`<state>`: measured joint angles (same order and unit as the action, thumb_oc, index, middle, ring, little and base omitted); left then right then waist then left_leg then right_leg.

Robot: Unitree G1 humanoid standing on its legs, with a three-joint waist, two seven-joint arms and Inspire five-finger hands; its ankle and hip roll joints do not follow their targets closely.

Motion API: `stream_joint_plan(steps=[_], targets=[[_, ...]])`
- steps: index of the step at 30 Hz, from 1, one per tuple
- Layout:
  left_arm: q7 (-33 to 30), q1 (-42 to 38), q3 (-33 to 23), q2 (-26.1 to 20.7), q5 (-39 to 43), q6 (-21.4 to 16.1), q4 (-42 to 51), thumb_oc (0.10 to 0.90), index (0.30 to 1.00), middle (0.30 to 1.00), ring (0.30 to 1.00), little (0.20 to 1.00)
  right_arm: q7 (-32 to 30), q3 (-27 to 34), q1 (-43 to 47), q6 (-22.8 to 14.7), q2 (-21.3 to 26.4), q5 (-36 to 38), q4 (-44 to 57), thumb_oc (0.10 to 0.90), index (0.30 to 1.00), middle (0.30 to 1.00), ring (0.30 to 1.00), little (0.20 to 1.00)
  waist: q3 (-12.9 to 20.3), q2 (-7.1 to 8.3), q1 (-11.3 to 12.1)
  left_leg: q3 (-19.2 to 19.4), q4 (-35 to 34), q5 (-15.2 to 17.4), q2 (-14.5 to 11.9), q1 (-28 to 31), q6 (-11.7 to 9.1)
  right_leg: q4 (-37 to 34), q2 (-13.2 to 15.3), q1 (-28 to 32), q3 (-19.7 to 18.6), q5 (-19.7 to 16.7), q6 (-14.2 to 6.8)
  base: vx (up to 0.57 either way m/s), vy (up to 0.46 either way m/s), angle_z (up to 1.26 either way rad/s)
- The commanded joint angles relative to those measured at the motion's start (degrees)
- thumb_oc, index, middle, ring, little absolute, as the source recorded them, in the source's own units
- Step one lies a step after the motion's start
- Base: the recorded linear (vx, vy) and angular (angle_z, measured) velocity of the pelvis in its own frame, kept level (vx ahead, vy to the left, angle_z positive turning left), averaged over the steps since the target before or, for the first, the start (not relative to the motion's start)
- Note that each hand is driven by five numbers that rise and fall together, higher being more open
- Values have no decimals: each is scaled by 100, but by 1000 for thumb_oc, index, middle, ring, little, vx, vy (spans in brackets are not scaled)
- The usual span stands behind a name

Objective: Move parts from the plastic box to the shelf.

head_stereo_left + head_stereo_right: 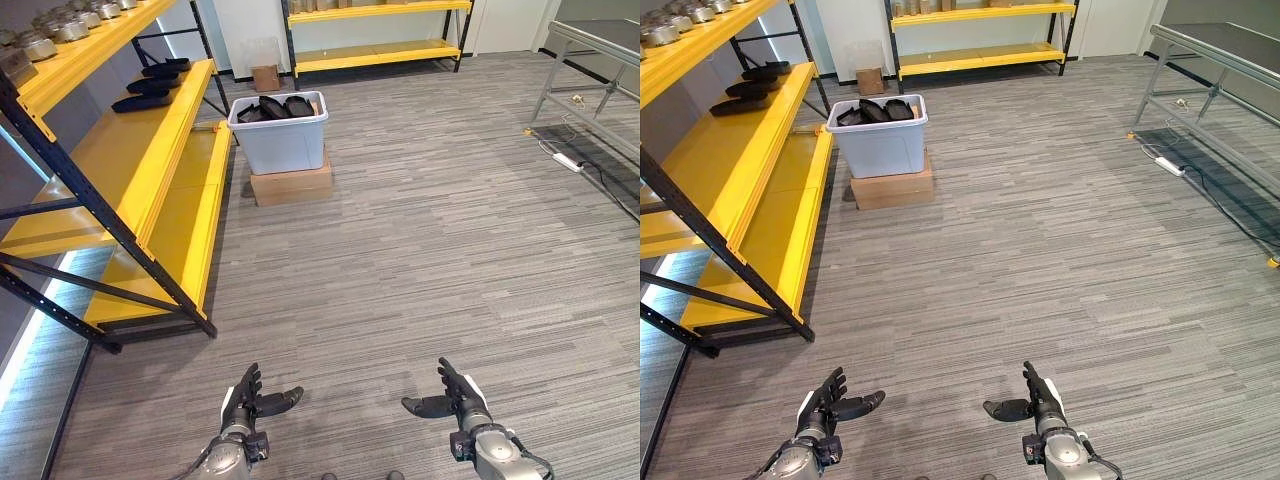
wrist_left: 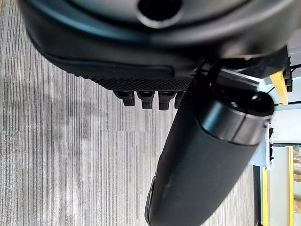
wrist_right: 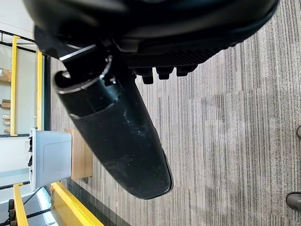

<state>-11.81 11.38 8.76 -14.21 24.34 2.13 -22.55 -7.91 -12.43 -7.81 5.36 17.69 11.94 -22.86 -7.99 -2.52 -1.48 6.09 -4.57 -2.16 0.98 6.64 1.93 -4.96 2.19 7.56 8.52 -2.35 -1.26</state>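
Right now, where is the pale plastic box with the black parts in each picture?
Left eye view: pale grey plastic box sits upper left of centre, on a brown cardboard carton.
Right eye view: same box, further left.
Left wrist view: I cannot make it out.
Right wrist view: box at the left edge.
Shared landmark: the yellow shelf beside it.
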Motion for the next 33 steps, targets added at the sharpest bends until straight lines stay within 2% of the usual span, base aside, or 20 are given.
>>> stream_joint_plan(steps=[1, 12, 17, 19, 20, 21, 22, 23, 24, 26, 27, 29, 30, 32, 33], targets=[[20, -599, -179, -157, -154, -386, -10, 900, 1000, 1000, 1000, 1000, -54, -30, 447, -341, -14, 26, 233, 900, 1000, 1000, 1000, 1000, 128, 189, 24, -40, -41, 288, -716, 247, -632, 183, 504, 303, -14, 696, -614, 0, 0, 0], [-28, -688, -225, -198, -92, -422, 52, 900, 1000, 1000, 1000, 1000, -122, 34, 481, -351, -31, 63, 231, 900, 1000, 1000, 1000, 1000, 92, 231, 67, -87, 31, 317, -704, 150, -617, 151, 542, 277, 23, 668, -646, 0, 0, 0], [-120, -752, -287, -288, -55, -498, 160, 900, 1000, 1000, 1000, 1000, -136, 46, 570, -397, -43, 125, 181, 900, 1000, 1000, 1000, 1000, -2, 302, 155, -140, 661, 605, -639, -241, -479, 630, 662, 6, -25, 776, -667, -14, 38, 0], [-178, -813, -294, -329, -11, -528, 257, 900, 1000, 1000, 1000, 1000, -160, 106, 568, -409, -70, 198, 237, 900, 1000, 1000, 1000, 1000, -81, 288, 190, -251, 980, 774, -488, -496, -328, 1240, 789, -311, -8, 848, -770, -24, 159, 1], [-178, -813, -294, -330, -11, -527, 258, 900, 1000, 1000, 1000, 1000, -160, 107, 567, -409, -71, 198, 238, 900, 1000, 1000, 1000, 1000, -77, 290, 187, -254, 990, 778, -484, -508, -326, 1251, 793, -322, -6, 854, -771, -10, 214, 4], [-215, -814, -300, -335, 12, -554, 349, 900, 1000, 1000, 1000, 1000, -189, 200, 487, -445, -107, 275, 297, 900, 1000, 1000, 1000, 1000, -151, 274, 151, -358, 1127, 854, -342, -600, -216, 1808, 910, -575, -40, 703, -823, -6, 132, 6], [-215, -814, -300, -335, 12, -554, 350, 900, 1000, 1000, 1000, 1000, -189, 201, 487, -445, -107, 275, 297, 900, 1000, 1000, 1000, 1000, -143, 278, 151, -357, 1137, 858, -337, -615, -212, 1827, 917, -595, -44, 711, -826, -20, 193, 19], [-218, -822, -286, -331, 1, -553, 353, 900, 1000, 1000, 1000, 1000, -193, 229, 457, -454, -132, 300, 294, 900, 1000, 1000, 1000, 1000, -182, 268, 132, -395, 1185, 892, -273, -649, -140, 2213, 978, -798, -79, 563, -851, -7, 225, 21], [-204, -820, -265, -315, -26, -533, 363, 900, 1000, 1000, 1000, 1000, -202, 253, 415, -468, -170, 335, 293, 900, 1000, 1000, 1000, 1000, -271, 218, 82, -467, 1247, 965, -147, -604, 13, 3100, 1097, -1236, -209, 20, -789, -8, 226, 22], [-204, -819, -266, -314, -26, -533, 364, 900, 1000, 1000, 1000, 1000, -202, 253, 415, -467, -169, 335, 294, 900, 1000, 1000, 1000, 1000, -255, 226, 92, -455, 1255, 967, -137, -626, 18, 3130, 1107, -1274, -229, 29, -794, 8, 163, 29], [-160, -829, -216, -319, -53, -523, 415, 900, 1000, 1000, 1000, 1000, -213, 274, 366, -490, -188, 378, 327, 900, 1000, 1000, 1000, 1000, -440, 105, 6, -516, 1347, 1026, -97, -539, 118, 3996, 1088, -1690, -302, -203, -727, 32, 228, 37], [-142, -835, -177, -325, -59, -520, 427, 900, 1000, 1000, 1000, 1000, -223, 277, 353, -509, -199, 397, 329, 900, 1000, 1000, 1000, 1000, -518, -17, -29, -562, 1255, 1041, -106, -383, 152, 4501, 1067, -2136, -143, -55, -720, 102, 230, 23], [-131, -840, -184, -314, -57, -513, 413, 900, 1000, 1000, 1000, 1000, -226, 298, 341, -509, -214, 423, 336, 900, 1000, 1000, 1000, 1000, -506, -35, -57, -582, 1182, 1072, -79, -267, 136, 4348, 1077, -2296, -45, -24, -712, 259, 101, 26], [-53, -843, -193, -319, -100, -504, 380, 900, 1000, 1000, 1000, 1000, -230, 323, 308, -507, -218, 481, 366, 900, 1000, 1000, 1000, 1000, -474, 43, -162, -726, 995, 1190, 23, 136, 42, 3329, 1044, -2424, 169, 8, -745, 287, -9, 23], [-51, -841, -193, -318, -100, -505, 379, 900, 1000, 1000, 1000, 1000, -230, 322, 305, -506, -216, 480, 367, 900, 1000, 1000, 1000, 1000, -497, 22, -176, -741, 978, 1195, -4, 176, 35, 3299, 1024, -2368, 199, 10, -742, 222, -94, 19]])
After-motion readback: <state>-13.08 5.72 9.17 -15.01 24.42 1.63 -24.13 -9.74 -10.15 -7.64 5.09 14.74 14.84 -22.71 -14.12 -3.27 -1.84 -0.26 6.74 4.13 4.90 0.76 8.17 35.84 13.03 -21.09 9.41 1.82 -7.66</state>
